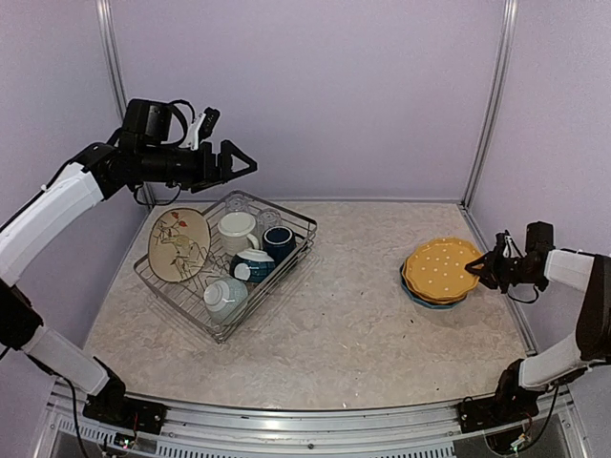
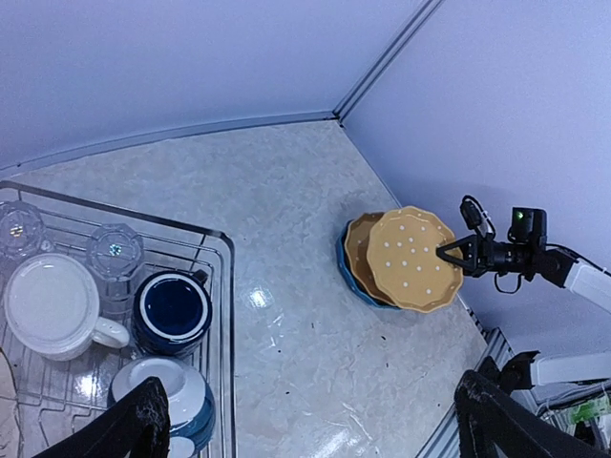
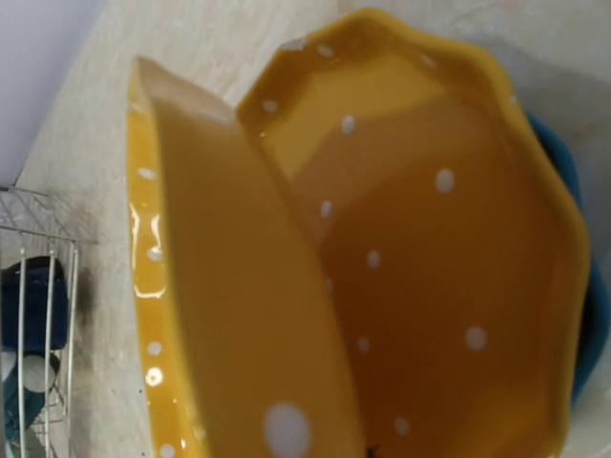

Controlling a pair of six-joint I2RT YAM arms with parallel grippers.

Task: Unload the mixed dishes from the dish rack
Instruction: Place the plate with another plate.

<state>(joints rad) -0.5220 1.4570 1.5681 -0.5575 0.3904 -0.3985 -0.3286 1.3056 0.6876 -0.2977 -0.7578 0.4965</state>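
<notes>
Worktop (image 1: pixel 353 324): dish rack (image 1: pixel 272 284) holds bird plate (image 1: pixel 179 245), teal bowls (image 1: pixel 253 264), cream mug (image 1: pixel 236 231), navy mug (image 1: pixel 279 242). Well right of rack: blue plate (image 2: pixel 347 275), lower mustard plate (image 2: pixel 358 243), top mustard plate (image 2: pixel 412 260) tilted, rim clenched by right end effector (image 1: pixel 480 267). Left end effector (image 1: pixel 243 170) released, above rack's far-left corner.

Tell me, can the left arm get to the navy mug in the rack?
Probably yes: the left end effector hangs open above the dish rack, and nothing covers the navy mug.

Mustard-yellow plates (image 1: pixel 441 270) – white-dotted, blue plate (image 2: pixel 347 272), cream plate (image 1: pixel 179 245) – bird pattern, navy mug (image 1: pixel 279 241), cream mug (image 1: pixel 236 232), silver rack (image 1: pixel 286 277)
</notes>
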